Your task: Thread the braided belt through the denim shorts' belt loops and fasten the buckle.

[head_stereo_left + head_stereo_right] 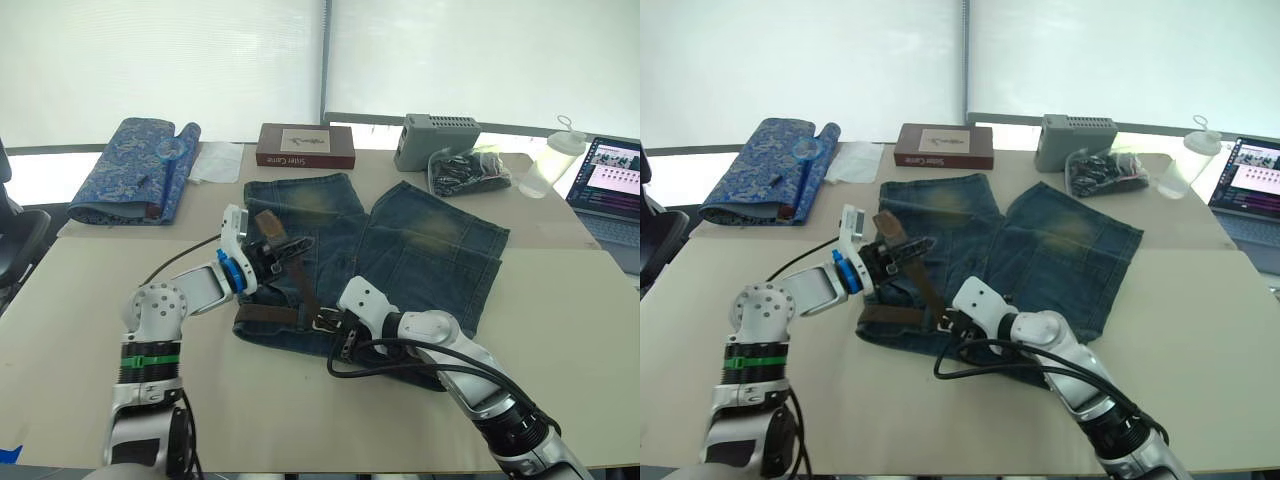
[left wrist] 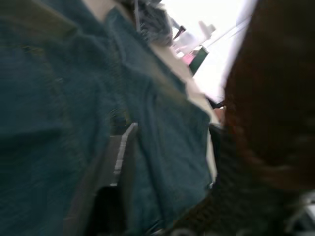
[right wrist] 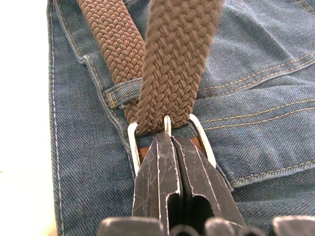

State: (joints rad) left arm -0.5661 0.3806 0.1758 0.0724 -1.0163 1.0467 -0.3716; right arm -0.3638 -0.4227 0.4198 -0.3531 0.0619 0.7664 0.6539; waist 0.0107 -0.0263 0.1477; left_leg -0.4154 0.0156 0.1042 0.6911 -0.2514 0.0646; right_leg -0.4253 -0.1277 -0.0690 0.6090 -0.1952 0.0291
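The fastening step was in hand: the right gripper (image 3: 170, 142) sat closed on the silver buckle (image 3: 167, 135) at the denim shorts' (image 1: 440, 250) waistband, while the left gripper (image 1: 275, 252) pinched the braided belt's (image 3: 174, 64) free end — lifted, already passing through the frame. Next, probably, pulling it snug so the prong seats.

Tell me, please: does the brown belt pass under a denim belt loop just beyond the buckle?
Yes: in the right wrist view one strand of the braided belt runs beneath a belt loop just past the buckle.
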